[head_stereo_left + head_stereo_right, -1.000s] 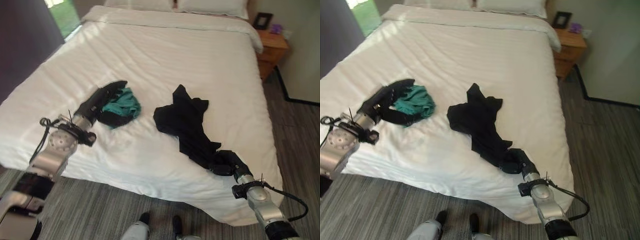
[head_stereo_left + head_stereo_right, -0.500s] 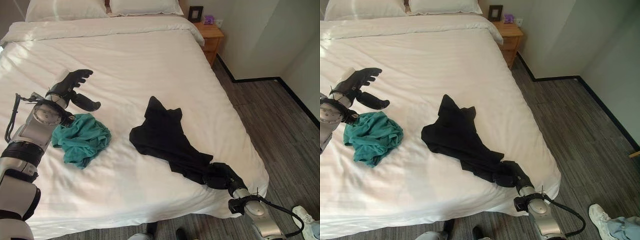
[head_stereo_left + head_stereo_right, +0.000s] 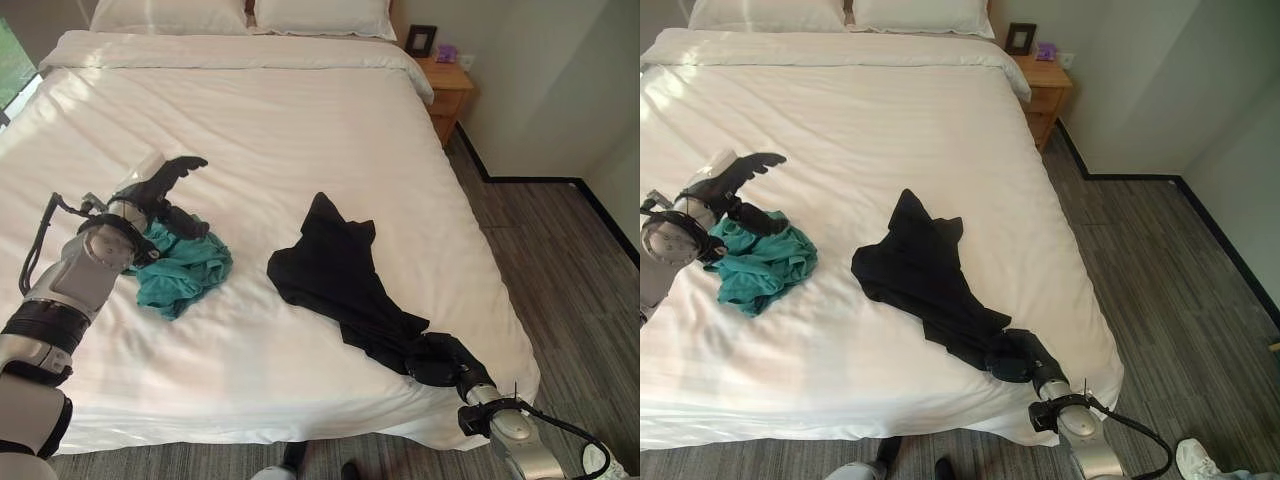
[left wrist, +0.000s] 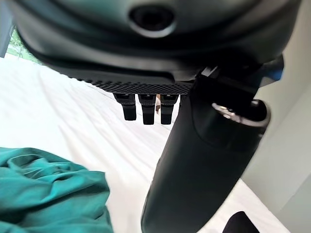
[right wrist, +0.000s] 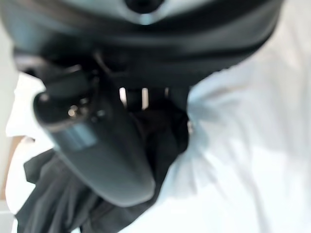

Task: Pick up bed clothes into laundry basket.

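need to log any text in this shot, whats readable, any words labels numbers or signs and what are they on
None can be read.
The black garment and the teal garment on the bed show no print.
The dark picture frame and small purple item on the nightstand are too small to read.

Home bedroom, wide white bed [image 3: 280, 110], two pillows [image 3: 320, 17], wooden nightstand [image 3: 450, 85] with picture frame [image 3: 421, 39]
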You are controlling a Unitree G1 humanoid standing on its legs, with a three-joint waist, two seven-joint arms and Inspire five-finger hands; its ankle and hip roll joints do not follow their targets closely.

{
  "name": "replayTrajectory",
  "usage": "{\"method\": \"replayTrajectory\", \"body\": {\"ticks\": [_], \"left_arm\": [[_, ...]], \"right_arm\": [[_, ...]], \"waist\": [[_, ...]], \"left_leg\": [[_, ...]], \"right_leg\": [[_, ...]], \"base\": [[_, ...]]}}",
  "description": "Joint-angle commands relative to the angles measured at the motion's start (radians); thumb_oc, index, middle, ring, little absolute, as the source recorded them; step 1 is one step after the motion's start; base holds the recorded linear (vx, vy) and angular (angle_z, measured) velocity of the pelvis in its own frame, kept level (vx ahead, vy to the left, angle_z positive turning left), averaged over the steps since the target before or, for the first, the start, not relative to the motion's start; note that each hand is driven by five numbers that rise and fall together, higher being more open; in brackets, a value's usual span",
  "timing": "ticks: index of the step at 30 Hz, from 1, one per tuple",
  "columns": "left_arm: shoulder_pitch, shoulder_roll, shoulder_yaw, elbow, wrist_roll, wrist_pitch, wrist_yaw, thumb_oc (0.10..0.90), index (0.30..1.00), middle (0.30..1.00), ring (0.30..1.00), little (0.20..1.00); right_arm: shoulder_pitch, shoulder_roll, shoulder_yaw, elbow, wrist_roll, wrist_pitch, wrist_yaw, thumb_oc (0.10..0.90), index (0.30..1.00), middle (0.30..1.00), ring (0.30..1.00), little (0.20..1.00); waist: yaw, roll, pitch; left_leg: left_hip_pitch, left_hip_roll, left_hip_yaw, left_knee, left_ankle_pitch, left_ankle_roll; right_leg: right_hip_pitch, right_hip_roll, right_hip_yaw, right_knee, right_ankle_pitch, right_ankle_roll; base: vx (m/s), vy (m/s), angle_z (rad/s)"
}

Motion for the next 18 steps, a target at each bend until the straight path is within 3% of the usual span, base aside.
{"method": "replayTrajectory", "body": {"ticks": [1,8,10,11,12,13,16,18], "left_arm": [[-0.072,0.01,0.1,0.026,0.033,-0.015,0.082,0.8,0.9,0.9,0.9,0.9],[-0.153,-0.042,0.014,0.165,0.09,-0.012,0.121,0.8,0.9,0.9,0.9,0.9],[-0.204,-0.062,-0.049,0.251,0.177,-0.015,0.147,0.8,0.9,0.9,0.9,0.9],[-0.207,-0.063,-0.052,0.254,0.177,-0.017,0.148,0.8,0.9,0.9,0.9,0.9],[-0.163,-0.148,-0.032,0.38,0.146,-0.012,0.157,0.8,0.9,0.9,0.9,0.9],[-0.164,-0.149,-0.031,0.382,0.146,-0.013,0.157,0.8,0.9,0.9,0.9,0.9],[-0.038,-0.276,0.051,0.434,0.069,-0.016,0.13,0.8,0.9,0.9,0.9,0.9],[0.003,-0.317,0.07,0.436,0.046,-0.016,0.119,0.8,0.9,0.9,0.9,0.9]], "right_arm": [[0.06,-0.029,-0.004,-0.018,-0.036,0.026,-0.002,0.4,0.3,0.3,0.3,0.3],[0.016,-0.049,0.044,-0.015,-0.024,0.021,-0.007,0.4,0.3,0.3,0.3,0.3],[0.015,-0.055,0.06,-0.024,-0.026,0.006,-0.013,0.4,0.3,0.3,0.3,0.3],[0.016,-0.054,0.059,-0.024,-0.026,0.006,-0.013,0.4,0.3,0.3,0.3,0.3],[0.0,-0.044,0.082,-0.02,-0.011,0.003,-0.025,0.4,0.3,0.3,0.3,0.3],[-0.001,-0.045,0.082,-0.02,-0.011,0.003,-0.025,0.4,0.3,0.3,0.3,0.3],[-0.008,-0.035,0.094,-0.024,-0.008,0.009,-0.025,0.4,0.3,0.3,0.3,0.3],[-0.006,-0.033,0.095,-0.024,-0.01,0.009,-0.023,0.4,0.3,0.3,0.3,0.3]], "waist": [[0.038,0.022,-0.052],[0.023,-0.027,-0.017],[0.004,-0.066,0.002],[0.004,-0.066,0.0],[-0.015,-0.108,0.025],[-0.014,-0.105,0.023],[-0.016,-0.126,0.029],[-0.016,-0.128,0.029]], "left_leg": [[-0.048,-0.001,-0.04,-0.031,0.013,0.002],[-0.097,0.022,-0.025,-0.031,0.016,0.003],[-0.121,0.038,-0.017,-0.031,0.018,0.003],[-0.123,0.038,-0.018,-0.031,0.018,0.003],[-0.139,0.056,0.0,-0.029,0.012,0.005],[-0.142,0.059,0.0,-0.031,0.016,0.004],[-0.145,0.065,0.014,-0.031,0.011,0.005],[-0.144,0.063,0.016,-0.031,0.008,0.006]], "right_leg": [[0.051,0.011,0.006,0.056,-0.076,0.044],[-0.008,0.022,0.012,0.064,-0.06,0.052],[-0.044,0.036,0.017,0.071,-0.047,0.053],[-0.046,0.037,0.017,0.072,-0.047,0.053],[-0.067,0.043,0.023,0.067,-0.029,0.055],[-0.071,0.046,0.024,0.066,-0.025,0.055],[-0.075,0.049,0.037,0.048,-0.009,0.053],[-0.072,0.047,0.04,0.045,-0.011,0.05]], "base": [[-0.04,0.0,0.12],[-0.07,-0.006,-0.01],[-0.05,-0.02,-0.15],[-0.05,-0.006,-0.07],[-0.06,-0.005,-0.02],[-0.07,0.009,-0.04],[0.0,0.024,-0.17],[0.03,0.034,-0.08]]}}
